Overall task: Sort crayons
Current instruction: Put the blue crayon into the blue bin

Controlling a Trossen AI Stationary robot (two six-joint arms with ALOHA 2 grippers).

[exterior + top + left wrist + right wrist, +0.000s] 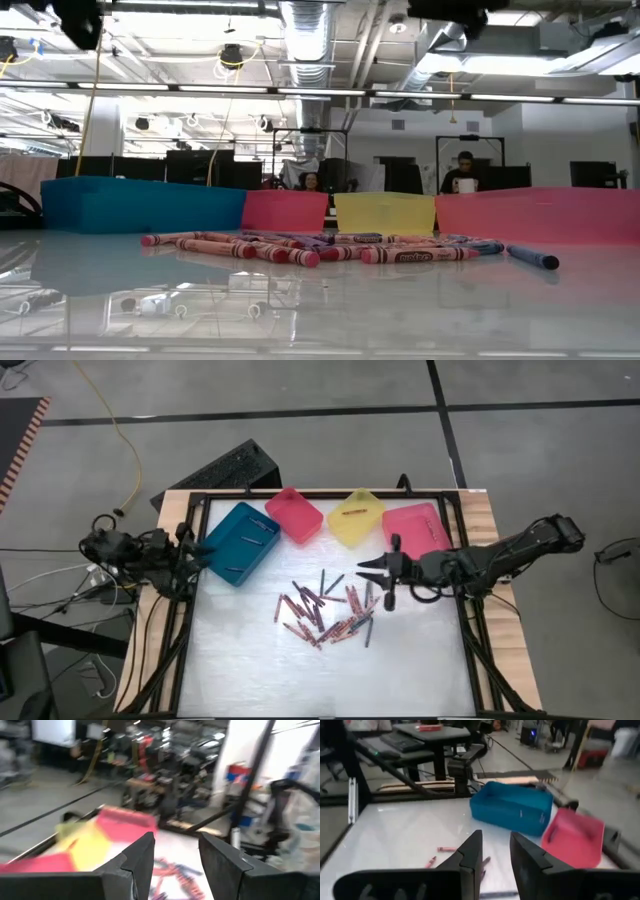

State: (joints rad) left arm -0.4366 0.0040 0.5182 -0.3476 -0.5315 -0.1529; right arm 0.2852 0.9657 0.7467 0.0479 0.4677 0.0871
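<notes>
Looking down, high view: crayons (325,615) scattered mid-frame on white surface (240,670); bare room lower left and lower right. Teal bin (240,542), small pink bin (293,515), yellow bin (356,517), large pink bin (415,530) line upper edge. Right end effector (368,572) just right of pile, fingers apart, empty. Left end effector (203,552) at teal bin's left edge.

Low view: crayons in row before bins; foreground bare.

Left wrist view: fingers apart, nothing between.

Right wrist view: fingers apart, empty.
</notes>
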